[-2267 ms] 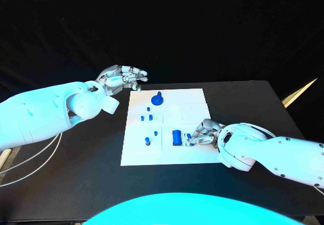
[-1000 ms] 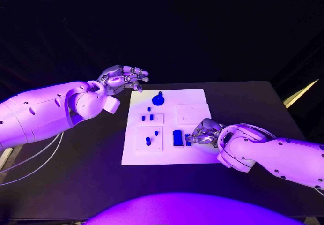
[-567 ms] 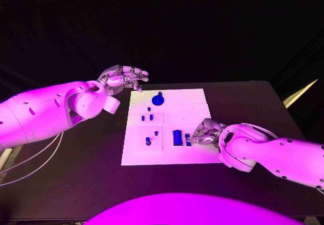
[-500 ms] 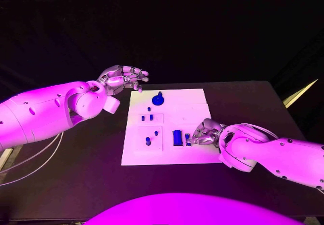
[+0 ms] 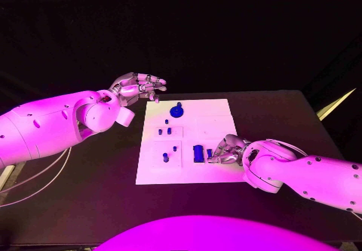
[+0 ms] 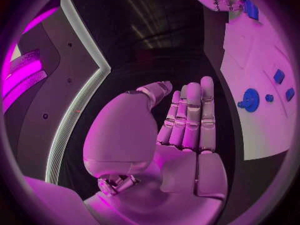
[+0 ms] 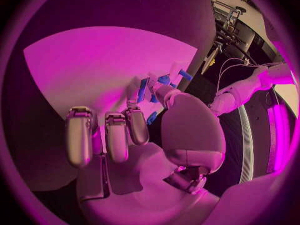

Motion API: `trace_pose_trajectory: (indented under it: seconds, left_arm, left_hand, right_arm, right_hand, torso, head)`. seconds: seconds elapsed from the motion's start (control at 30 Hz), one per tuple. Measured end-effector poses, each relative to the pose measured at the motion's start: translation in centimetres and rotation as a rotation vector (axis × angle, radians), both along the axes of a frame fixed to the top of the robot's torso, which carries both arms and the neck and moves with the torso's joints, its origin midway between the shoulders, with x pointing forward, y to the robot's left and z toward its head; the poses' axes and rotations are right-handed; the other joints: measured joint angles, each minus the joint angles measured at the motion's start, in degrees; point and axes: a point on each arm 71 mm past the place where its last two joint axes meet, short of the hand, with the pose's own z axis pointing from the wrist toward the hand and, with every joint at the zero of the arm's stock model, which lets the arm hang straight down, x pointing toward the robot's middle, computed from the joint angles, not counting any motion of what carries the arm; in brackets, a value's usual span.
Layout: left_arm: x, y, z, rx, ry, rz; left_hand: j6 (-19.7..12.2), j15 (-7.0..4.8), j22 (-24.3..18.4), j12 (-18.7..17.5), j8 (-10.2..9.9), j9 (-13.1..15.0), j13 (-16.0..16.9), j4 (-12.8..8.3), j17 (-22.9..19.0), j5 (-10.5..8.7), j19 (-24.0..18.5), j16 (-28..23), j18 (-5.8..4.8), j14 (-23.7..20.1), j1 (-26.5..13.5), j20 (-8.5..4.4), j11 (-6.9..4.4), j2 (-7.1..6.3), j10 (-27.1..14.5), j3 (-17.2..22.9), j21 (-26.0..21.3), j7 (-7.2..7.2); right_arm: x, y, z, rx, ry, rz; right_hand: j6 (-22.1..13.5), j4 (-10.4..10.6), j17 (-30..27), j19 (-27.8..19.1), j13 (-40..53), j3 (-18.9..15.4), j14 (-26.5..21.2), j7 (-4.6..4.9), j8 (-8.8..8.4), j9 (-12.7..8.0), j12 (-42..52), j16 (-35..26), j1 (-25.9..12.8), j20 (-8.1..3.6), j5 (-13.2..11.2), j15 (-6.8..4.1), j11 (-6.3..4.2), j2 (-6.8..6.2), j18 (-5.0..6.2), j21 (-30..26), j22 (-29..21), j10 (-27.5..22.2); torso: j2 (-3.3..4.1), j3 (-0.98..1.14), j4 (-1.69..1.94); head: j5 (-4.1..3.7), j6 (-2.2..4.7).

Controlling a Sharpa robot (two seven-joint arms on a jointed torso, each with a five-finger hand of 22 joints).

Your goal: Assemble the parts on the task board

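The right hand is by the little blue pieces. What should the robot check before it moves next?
1. Right hand is at the small blue part on the task board: ok.
2. Part truly pinched between its fingers: cannot tell.
3. Left hand is off the board, raised at its far left corner: ok.
4. Left hand holds nothing, fingers curled: ok.
5. Long blue block is beside the right hand, close enough to be bumped: not ok.
6. Round blue part sits apart at the far end: ok.

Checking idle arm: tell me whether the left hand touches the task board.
Apart. In the head view the left hand hangs at the task board's far left corner, well above the board.
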Motion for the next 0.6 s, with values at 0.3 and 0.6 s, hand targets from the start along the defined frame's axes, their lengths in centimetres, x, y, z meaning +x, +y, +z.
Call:
trace_pose_trajectory:
  seconds: [0.3, 0.6]
  left_arm:
    - [-0.01, 0.07, -0.02, 0.001, 0.001, 0.001]
    - [-0.01, 0.11, -0.06, 0.001, 0.001, 0.002]
  left_hand:
    - [0.00, 0.00, -0.01, 0.00, 0.00, 0.01, 0.00, 0.00, 0.00, 0.00, -0.02, 0.00, 0.00, 0.00, 0.00, -0.01, 0.00, 0.00, 0.00, 0.00, 0.00, 0.00]
    - [0.00, 0.00, -0.02, 0.00, 0.00, 0.01, 0.00, 0.00, 0.00, 0.00, -0.01, 0.00, 0.00, 0.00, 0.00, 0.00, 0.00, 0.00, 0.00, 0.00, 0.00, 0.00]
  right_arm:
    - [0.47, -0.48, -0.22, -0.013, -0.019, -0.015]
    - [0.42, -0.87, -0.18, 0.016, -0.040, -0.016]
  right_hand:
    - [1.32, -0.24, 0.00, 0.00, 0.00, -0.24, 0.00, -0.33, 1.31, 1.92, 0.00, 0.00, 0.00, 0.00, -0.35, 0.00, 0.00, 0.00, 0.00, 0.00, 0.00, 0.00]
    - [0.66, 0.36, 0.00, 0.00, 0.00, -0.84, 0.00, 0.33, 0.46, -0.71, 0.00, 0.00, -0.01, 0.00, -0.80, 0.00, 0.00, 0.00, 0.00, -0.01, 0.00, 0.00]
  torso:
    - [0.01, -0.03, 0.00]
    - [-0.08, -0.03, -0.07]
  head:
    - [0.18, 0.00]
    - [0.12, 0.00]
